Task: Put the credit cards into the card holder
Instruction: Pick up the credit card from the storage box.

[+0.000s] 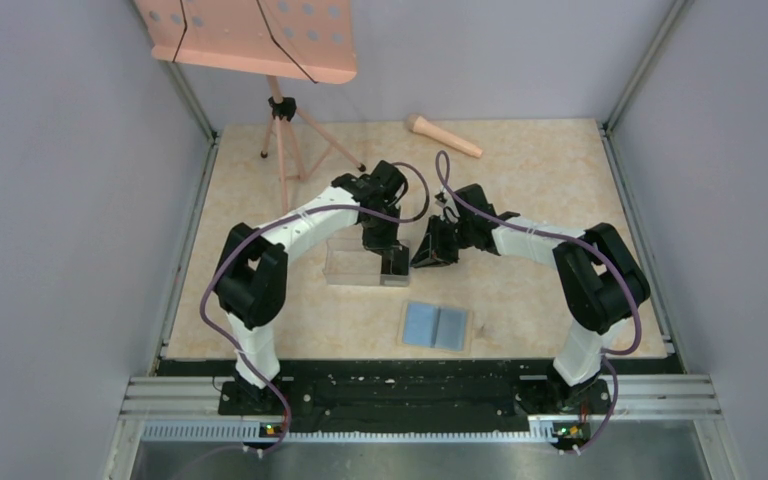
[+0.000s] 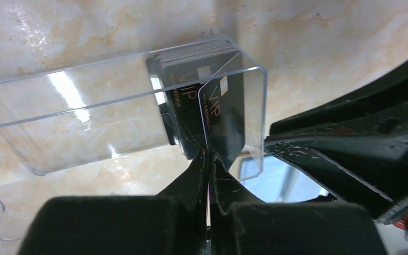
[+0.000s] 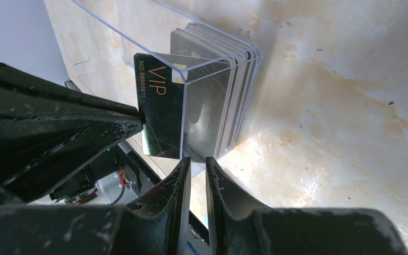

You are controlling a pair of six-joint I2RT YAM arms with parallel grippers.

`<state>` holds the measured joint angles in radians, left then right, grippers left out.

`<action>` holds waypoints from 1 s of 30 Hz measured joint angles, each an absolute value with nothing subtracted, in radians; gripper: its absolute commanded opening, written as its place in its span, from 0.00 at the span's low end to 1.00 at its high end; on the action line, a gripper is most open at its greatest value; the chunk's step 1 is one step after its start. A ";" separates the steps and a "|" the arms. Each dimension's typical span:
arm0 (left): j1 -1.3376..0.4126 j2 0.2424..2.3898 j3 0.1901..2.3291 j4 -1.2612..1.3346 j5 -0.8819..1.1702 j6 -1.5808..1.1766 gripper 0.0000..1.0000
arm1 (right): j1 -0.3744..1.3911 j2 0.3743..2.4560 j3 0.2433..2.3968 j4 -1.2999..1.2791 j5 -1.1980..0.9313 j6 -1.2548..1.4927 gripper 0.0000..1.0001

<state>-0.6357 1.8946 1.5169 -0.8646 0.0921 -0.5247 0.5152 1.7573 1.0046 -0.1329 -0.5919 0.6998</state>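
Card (image 2: 222, 114) in box (image 2: 85, 101), edge pinched by left gripper (image 2: 208, 157); right gripper (image 3: 195, 166) narrowly parted at box end wall, grip unclear; holder (image 1: 437, 326) lies open nearby.

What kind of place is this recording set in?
Probably a lab robot test cell, not a home: plain grey panel walls, two arms bolted to a rail at a marble-patterned table, and a stray pink music stand.

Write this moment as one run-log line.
left fingers: shut on black VIP card | right fingers: at end of clear plastic box
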 measured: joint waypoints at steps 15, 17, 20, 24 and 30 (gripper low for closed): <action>-0.627 1.876 1.440 -0.722 0.219 -0.574 0.19 | 0.522 1.757 1.005 -0.133 -0.600 0.700 0.17; -0.622 1.876 1.425 -0.708 0.231 -0.579 0.11 | 0.522 1.757 1.005 -0.133 -0.600 0.700 0.17; -0.619 1.876 1.419 -0.701 0.231 -0.587 0.00 | 0.522 1.757 1.005 -0.133 -0.600 0.700 0.17; -0.617 1.865 1.419 -0.701 0.221 -0.591 0.00 | 0.522 1.749 1.005 -0.141 -0.598 0.698 0.21; -0.618 1.776 1.417 -0.720 0.175 -0.593 0.00 | 0.522 1.649 1.005 -0.200 -0.556 0.673 0.50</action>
<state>-0.6178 1.7763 1.4174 -0.7200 0.1753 -0.5934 0.5217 1.6493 1.0046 -0.1997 -0.5564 0.6727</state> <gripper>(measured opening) 0.013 0.375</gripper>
